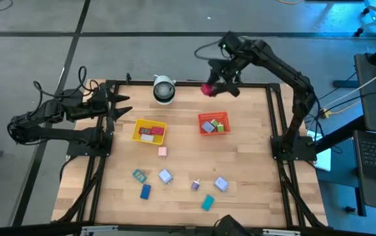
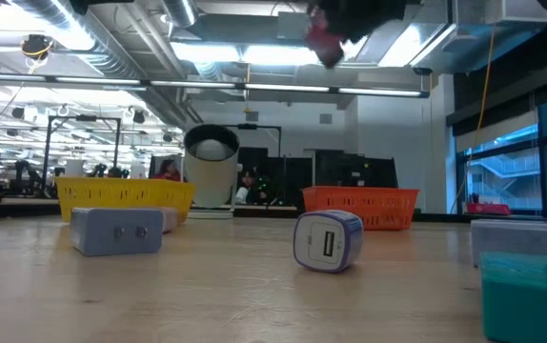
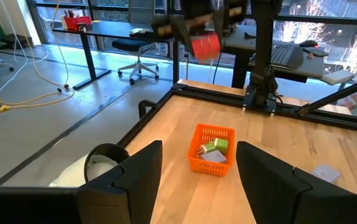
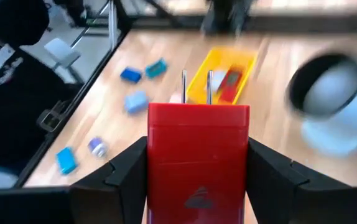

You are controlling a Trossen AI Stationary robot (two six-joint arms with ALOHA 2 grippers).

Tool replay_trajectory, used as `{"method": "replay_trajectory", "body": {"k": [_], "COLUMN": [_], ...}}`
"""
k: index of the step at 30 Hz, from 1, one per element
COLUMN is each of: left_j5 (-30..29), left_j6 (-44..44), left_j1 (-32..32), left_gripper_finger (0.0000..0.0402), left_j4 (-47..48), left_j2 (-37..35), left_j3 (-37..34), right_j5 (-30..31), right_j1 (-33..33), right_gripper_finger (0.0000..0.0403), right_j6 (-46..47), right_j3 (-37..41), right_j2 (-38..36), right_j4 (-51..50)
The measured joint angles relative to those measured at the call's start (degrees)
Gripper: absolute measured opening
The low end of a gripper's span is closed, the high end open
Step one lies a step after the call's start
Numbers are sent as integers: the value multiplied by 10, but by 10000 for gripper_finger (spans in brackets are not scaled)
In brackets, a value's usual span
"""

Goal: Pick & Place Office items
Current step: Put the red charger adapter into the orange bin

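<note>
My right gripper (image 1: pixel 215 84) is raised high over the table's far edge, beyond the red tray (image 1: pixel 222 117), and is shut on a red block (image 4: pixel 197 162) with two metal prongs. The same block shows in the high view (image 1: pixel 207 90) and at the top of the low view (image 2: pixel 326 43). My left gripper (image 3: pixel 197 186) waits open at the table's left edge (image 1: pixel 119 105). The red tray and the yellow tray (image 1: pixel 139 133) each hold a few pieces. Several loose pieces lie on the near half: pink (image 1: pixel 162 151), whitish (image 1: pixel 165 176), blue (image 1: pixel 145 191), purple (image 1: pixel 195 185), teal (image 1: pixel 207 202). My right gripper pinches the red block between its two fingers, one finger (image 4: pixel 125 171) on each of two opposite sides (image 4: pixel 157 162). The block's prongs (image 4: pixel 196 84) point forward, away from the gripper. The block is lifted clear, far above the table.
A white round container with a dark opening (image 1: pixel 164 90) stands at the far edge, between the trays. Black frame rails (image 1: pixel 276 111) run along the table's sides. In the low view a whitish cube (image 2: pixel 328 240) and a grey block (image 2: pixel 116 231) lie close to the near edge.
</note>
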State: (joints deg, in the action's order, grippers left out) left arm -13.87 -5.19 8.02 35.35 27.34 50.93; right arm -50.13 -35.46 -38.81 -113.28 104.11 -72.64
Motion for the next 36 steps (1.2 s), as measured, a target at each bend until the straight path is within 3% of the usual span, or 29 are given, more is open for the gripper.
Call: {"method": "replay_trajectory", "body": {"k": [4, 9, 17, 25, 36], "left_j5": [0, 0, -6, -4, -15], "left_j6": [0, 9, 31, 24, 4], "left_j1": [0, 0, 0, 0, -1], "left_gripper_finger": [202, 196, 185, 197, 201], "left_j4": [-16, -52, -153, -208, -224], "left_j2": [-3, -7, -17, -20, -20], "left_j3": [-19, -55, -111, -169, -198], "right_j5": [33, 54, 11, 100, 217], "right_j1": [-1, -2, -1, 13, 60], "right_gripper_finger": [210, 210, 210, 210, 210], "right_j6": [5, 45, 143, 248, 387], "right_j3": [112, 258, 445, 621, 836], "right_j2": [-11, -31, -129, -228, -282], "right_j4": [22, 131, 408, 610, 860]}}
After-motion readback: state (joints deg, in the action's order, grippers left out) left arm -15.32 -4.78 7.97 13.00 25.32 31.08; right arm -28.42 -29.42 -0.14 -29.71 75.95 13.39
